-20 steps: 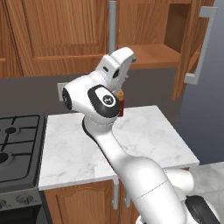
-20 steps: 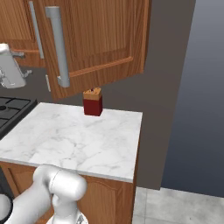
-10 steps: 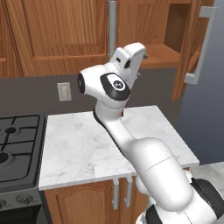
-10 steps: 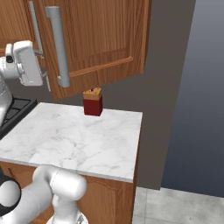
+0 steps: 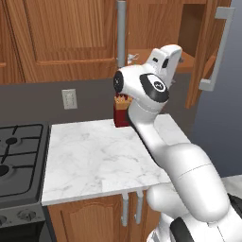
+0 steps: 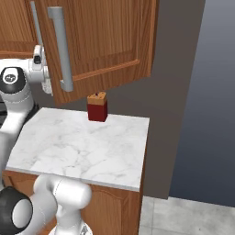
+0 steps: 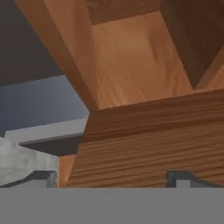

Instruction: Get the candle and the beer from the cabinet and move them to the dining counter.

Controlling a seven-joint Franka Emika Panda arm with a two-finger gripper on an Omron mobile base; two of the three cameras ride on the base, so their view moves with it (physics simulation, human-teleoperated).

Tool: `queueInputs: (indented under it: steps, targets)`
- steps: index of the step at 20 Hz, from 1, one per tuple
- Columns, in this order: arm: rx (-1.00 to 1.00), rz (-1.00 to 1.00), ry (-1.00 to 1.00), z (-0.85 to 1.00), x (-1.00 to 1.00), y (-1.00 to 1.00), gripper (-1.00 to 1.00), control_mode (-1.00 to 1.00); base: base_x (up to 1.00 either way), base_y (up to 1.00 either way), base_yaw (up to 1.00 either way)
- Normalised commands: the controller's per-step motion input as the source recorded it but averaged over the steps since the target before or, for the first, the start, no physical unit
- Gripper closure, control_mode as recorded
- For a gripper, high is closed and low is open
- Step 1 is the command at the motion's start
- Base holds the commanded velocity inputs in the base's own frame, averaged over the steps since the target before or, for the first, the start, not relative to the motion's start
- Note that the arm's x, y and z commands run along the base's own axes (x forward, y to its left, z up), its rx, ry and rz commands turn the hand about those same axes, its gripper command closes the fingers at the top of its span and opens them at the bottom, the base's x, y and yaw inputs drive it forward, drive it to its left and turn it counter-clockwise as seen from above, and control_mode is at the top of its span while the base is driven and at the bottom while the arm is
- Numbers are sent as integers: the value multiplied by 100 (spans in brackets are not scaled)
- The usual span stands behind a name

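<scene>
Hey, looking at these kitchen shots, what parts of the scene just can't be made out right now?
- Inside of the cabinet: in the left base view, the arm's hand covers part of the opening; no candle or beer can be made out.
- Same opening, right base view: the open door blocks it.
- Knife block: half hidden behind the arm.
- Gripper: all but the tips cut off at the hand view's bottom.

Red knife block point(image 6: 97, 108) w/ tan top stands upright at back edge of small marble worktop point(image 6: 87, 151), nr its middle, just in front of dark grey wall. Black stove point(image 5: 16, 160) adjoins worktop's left edge, burner grates showing, knobs point(image 5: 22, 215) on its front. White wall outlet point(image 5: 69, 99) above worktop's back left corner. Lower wood cabinets point(image 5: 99, 221) under front edge w/ two short silver handles point(image 5: 131, 208) side by side.
</scene>
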Motion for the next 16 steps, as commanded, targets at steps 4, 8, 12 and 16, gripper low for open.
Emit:
queueInputs:
  steps: [4,8,12,16]
  targets:
    - [0,-1,14,-7,1,-77,-100,-100,0,0,0]
    - [0,-4,7,-1,-13,-82,-100,-100,0,0,0]
    - [0,-6,1,0,-39,-77,-100,-100,0,0,0]
    - [0,-9,0,0,-44,-74,-100,-100,0,0,0]
